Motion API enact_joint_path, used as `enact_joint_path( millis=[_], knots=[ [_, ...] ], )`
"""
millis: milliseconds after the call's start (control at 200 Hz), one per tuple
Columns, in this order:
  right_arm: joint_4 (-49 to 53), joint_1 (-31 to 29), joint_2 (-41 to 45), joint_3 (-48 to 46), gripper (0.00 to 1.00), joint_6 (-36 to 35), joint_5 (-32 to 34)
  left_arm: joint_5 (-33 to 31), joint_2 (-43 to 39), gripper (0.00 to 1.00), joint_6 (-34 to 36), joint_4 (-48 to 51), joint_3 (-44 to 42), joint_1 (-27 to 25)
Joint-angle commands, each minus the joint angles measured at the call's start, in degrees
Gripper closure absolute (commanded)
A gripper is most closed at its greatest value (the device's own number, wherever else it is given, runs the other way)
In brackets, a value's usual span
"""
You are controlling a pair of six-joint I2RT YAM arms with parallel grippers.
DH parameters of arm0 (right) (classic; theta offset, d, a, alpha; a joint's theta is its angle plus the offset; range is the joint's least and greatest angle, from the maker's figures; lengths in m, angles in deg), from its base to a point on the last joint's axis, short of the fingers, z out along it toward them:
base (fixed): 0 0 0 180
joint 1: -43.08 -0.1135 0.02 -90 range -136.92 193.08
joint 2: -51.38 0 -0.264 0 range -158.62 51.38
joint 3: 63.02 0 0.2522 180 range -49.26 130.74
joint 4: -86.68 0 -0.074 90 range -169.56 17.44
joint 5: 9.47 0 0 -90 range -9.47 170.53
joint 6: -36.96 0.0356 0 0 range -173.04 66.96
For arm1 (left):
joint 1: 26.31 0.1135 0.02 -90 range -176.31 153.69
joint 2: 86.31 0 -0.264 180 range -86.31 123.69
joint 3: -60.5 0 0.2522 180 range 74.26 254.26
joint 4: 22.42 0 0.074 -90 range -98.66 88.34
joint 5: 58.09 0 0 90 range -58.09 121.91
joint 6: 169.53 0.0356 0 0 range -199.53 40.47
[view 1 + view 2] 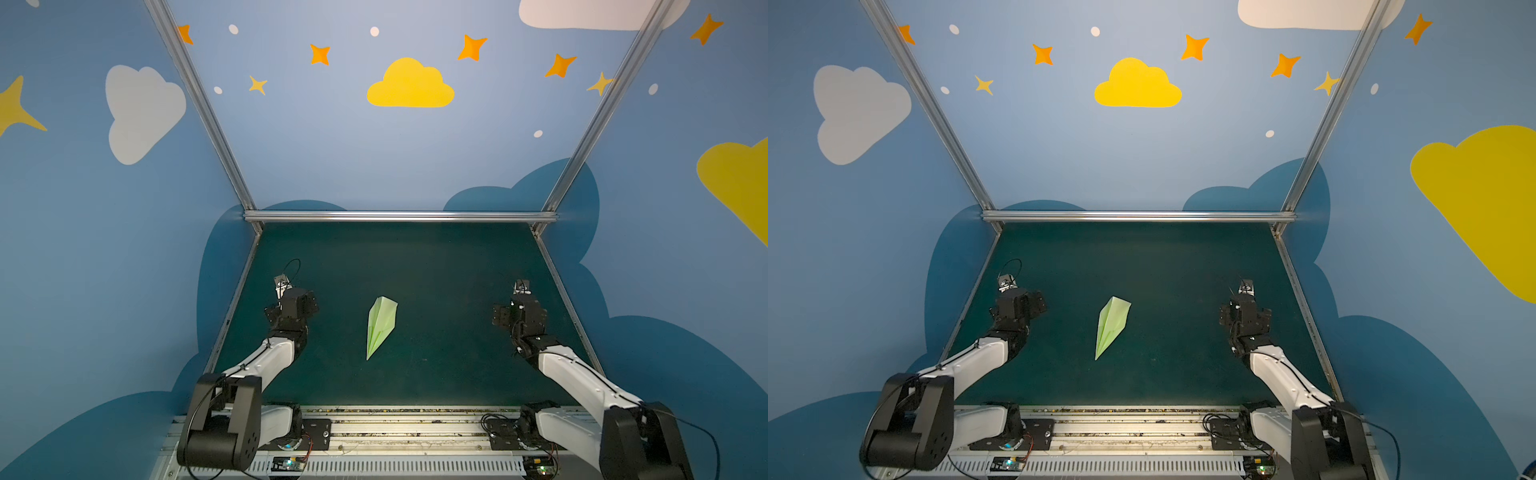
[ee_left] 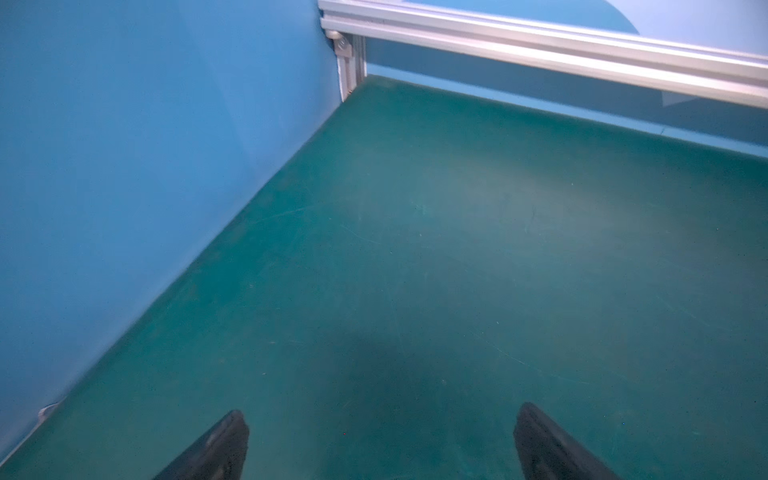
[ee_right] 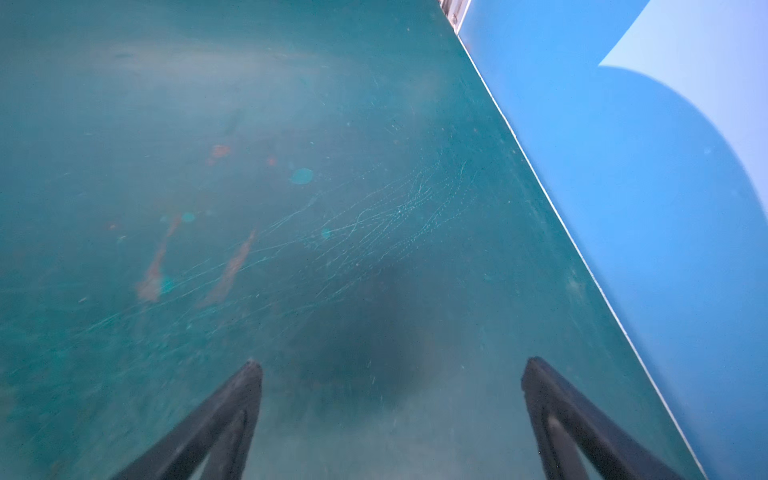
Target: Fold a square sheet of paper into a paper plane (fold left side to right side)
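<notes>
Narrow creased pale-green paper plane (image 1: 380,326)

Both arms were built from white link shells and black joint housings. The left arm (image 1: 270,357) bore a large black elbow housing (image 1: 220,419) with small round holes in its side face. The right arm (image 1: 582,374) had a thin black cable (image 1: 592,372) routed along its white shell. The black wrist block (image 1: 293,307) carried a silver camera bracket (image 1: 282,284) and a black cable loop (image 1: 296,266). The left gripper (image 2: 381,409) and right gripper (image 3: 393,360) each had two black fingers (image 2: 224,440) tapering to narrow tips.
</notes>
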Motion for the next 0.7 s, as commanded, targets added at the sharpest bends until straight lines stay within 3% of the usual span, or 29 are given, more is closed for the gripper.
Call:
enact_joint_path(
  millis=[0, 150, 280, 360, 405, 561, 656, 696],
  knots=[
    [-7.2, 1.3, -4.4, 1.6, 0.03, -0.8, -2.7, 2.9, 3.3, 0.0, 2.6, -7.9, 0.5, 0.4],
    [-20.6, 2.4, -11.6, 0.4, 0.03, -1.9, -6.6, 8.3, 7.9, 0.0, 6.6, -14.8, 0.1, 0.5],
    [-19.5, 3.2, -14.7, 3.6, 0.03, -3.0, -11.0, 13.3, 13.3, 0.0, 7.5, -25.5, -3.2, 0.8],
    [-25.8, 3.9, -15.0, 1.6, 0.03, -3.1, -12.7, 17.9, 12.6, 0.0, 8.2, -17.6, 0.1, 2.6],
    [-28.6, 4.2, -15.5, 0.7, 0.03, -4.4, -13.3, 20.3, 13.4, 0.0, 7.3, -18.0, 0.6, 3.8],
    [-56.2, 6.4, -24.3, -8.3, 0.03, -3.8, -15.0, 22.8, 13.1, 0.0, 7.0, -17.1, 0.9, 5.0],
    [-44.8, 7.4, -20.5, -5.6, 0.03, -3.4, -19.0, 23.2, 13.4, 0.0, 7.0, -16.9, 1.2, 5.2],
    [-44.7, 7.9, -21.6, -4.9, 0.03, -3.2, -20.0, 23.2, 13.4, 0.0, 7.0, -16.7, 1.3, 5.3]
  ],
)
